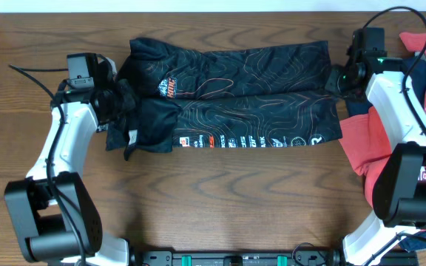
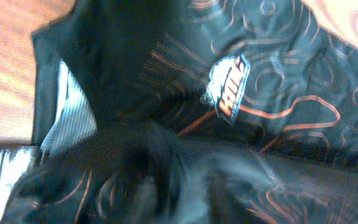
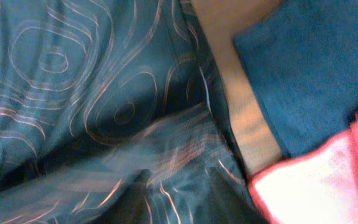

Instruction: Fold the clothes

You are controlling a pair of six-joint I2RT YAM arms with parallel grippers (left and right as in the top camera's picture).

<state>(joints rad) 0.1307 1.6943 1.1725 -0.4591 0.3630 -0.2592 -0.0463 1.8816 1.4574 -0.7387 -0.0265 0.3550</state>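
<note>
Plainly, the coming move turns on how the jersey (image 1: pixel 235 92) lies: it is stretched in a long band across the far half of the worktop (image 1: pixel 220 199), with its long axis running left to right. One end reaches toward each arm. The sleeve end points at the left claw (image 1: pixel 124 96) and the hem end at the right claw (image 1: pixel 335 80), so each arm is nearest its own end and neither is nearer the middle.

The left arm rises from its base along the left side, its wrist turned inward so the claw hovers above the bunched cloth at the sleeve. The right arm mirrors it, wrist turned left, with its claw above the middle of the hem edge.

Both wrist views show blurred black fabric. The left one shows the orange logo (image 2: pixel 229 87), and neither shows any fingers. Whether either claw is spread, pressed together or pinching cloth therefore cannot be told from these views.

Just right of the hem, a strip of bare wood separates the jersey from the navy T-shirt (image 3: pixel 316 68). The red T-shirt (image 1: pixel 361 144) lies beside that, heaped under the right arm.

As a judgement, the lengthwise fold looks done. A fold across the long axis, carrying one end over the other, would come next, and the right claw risks catching the neighbouring shirts.
</note>
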